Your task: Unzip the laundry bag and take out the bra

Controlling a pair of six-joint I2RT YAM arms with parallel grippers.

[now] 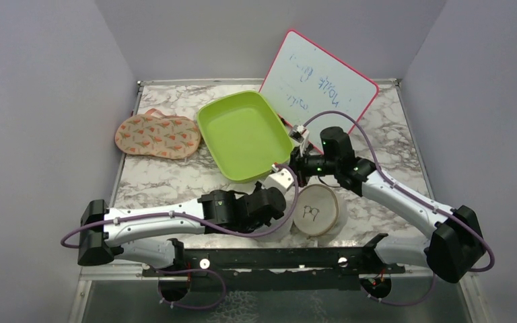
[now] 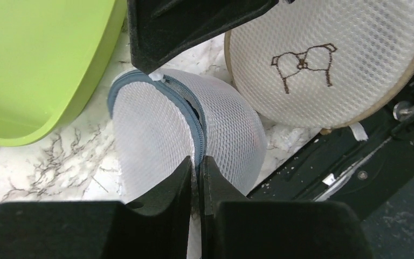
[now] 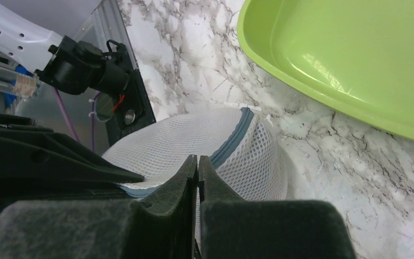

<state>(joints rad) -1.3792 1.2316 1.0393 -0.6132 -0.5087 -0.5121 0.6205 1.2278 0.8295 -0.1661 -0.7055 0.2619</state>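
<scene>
On the marble table (image 1: pixel 155 178), near its front edge, the green tray (image 1: pixel 242 134) and the beige disc (image 1: pixel 316 210) flank the laundry bag (image 2: pixel 151 124); my left gripper (image 2: pixel 195 162) is clenched on its grey-blue zip rim (image 2: pixel 192 111); my right gripper (image 3: pixel 198 162) pinches its zip pull.

Just beside laundry bag (image 2: pixel 237 135): green tray (image 2: pixel 32 65)

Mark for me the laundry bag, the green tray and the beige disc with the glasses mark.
laundry bag (image 2: pixel 151 129): left wrist view, mesh face left of the zip rim
green tray (image 1: pixel 242 134): top external view, bare floor
beige disc (image 2: pixel 356 48): left wrist view, mesh right of the glasses mark
</scene>
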